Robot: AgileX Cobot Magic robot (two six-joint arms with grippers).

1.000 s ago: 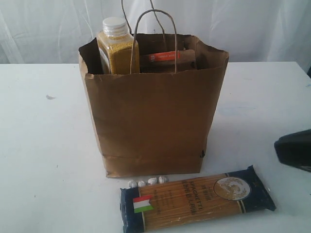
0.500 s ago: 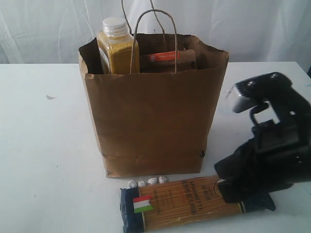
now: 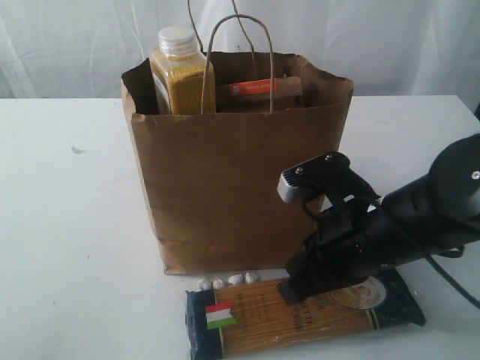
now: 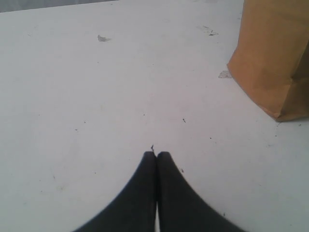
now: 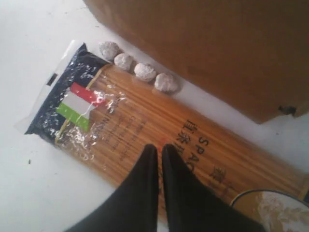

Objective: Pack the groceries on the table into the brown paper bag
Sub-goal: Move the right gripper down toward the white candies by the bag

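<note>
Right arm sits low in front of the brown paper bag (image 3: 225, 187) and covers part of the long dark-blue spaghetti packet (image 3: 251, 315), including part of its round emblem (image 3: 361, 292). The packet's near end runs off the bottom of the exterior view. Inside the bag I only get the tops: the yellow-grain bottle (image 3: 180, 75) with its pale cap, and the kraft pouch with orange strip (image 3: 259, 88) behind the twisted handles (image 3: 240, 45). Anything lower is hidden by the bag wall.

The packet lies flat on the table (image 3: 67, 225), just in front of the bag's base and slightly askew to it. It has dark-blue ends, a clear middle showing the golden strands, and the Italian flag (image 5: 79, 104) near one end. Four small whitish lumps (image 5: 137, 67) sit in a row between packet and bag; I can't make out what they are.

The right gripper (image 5: 157, 147) has its fingers pressed together with nothing between them. The tips are over the middle of the packet (image 5: 140, 121), with the flag end beyond them. Whether they touch the wrapper, I can't tell.

The left gripper (image 4: 156, 154) is pressed together too, empty, over bare table (image 4: 96, 96), with a corner of the bag (image 4: 275, 58) well off to one side.
</note>
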